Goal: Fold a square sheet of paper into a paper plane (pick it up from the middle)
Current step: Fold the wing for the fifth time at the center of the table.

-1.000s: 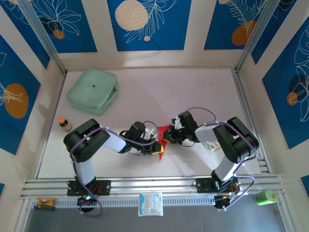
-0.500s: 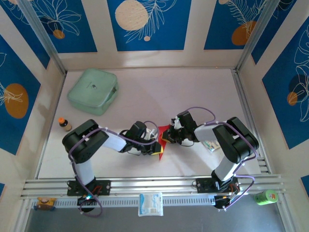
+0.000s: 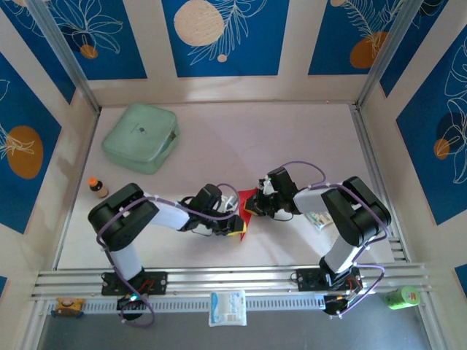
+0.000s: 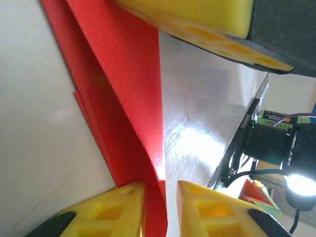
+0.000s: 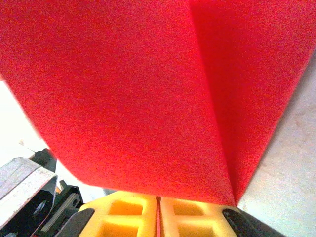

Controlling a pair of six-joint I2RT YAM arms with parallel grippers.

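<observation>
The square sheet of paper (image 3: 249, 202) is bright red, creased, and resting on the table between the two arms. My right gripper (image 3: 257, 206) is shut on one edge of it; in the right wrist view the red sheet (image 5: 148, 89) fans out above the pinched yellow fingertips (image 5: 123, 212) of the gripper (image 5: 158, 210). My left gripper (image 3: 237, 224) is at the sheet's lower end. In the left wrist view a fold of the paper (image 4: 123, 74) runs down between the jaws of the gripper (image 4: 162, 207), lying against the left finger with a gap to the right one.
A mint-green case (image 3: 140, 136) lies at the back left. A small bottle (image 3: 96, 187) stands by the left wall. A white packet (image 3: 228, 308) rests on the front rail, a green can (image 3: 401, 297) sits at the front right, and a small packet (image 3: 318, 219) lies beside the right arm.
My left jaws have parted slightly from the paper they were pinching. The left arm's elbow has drifted a little left. The right gripper and the sheet stay put.
</observation>
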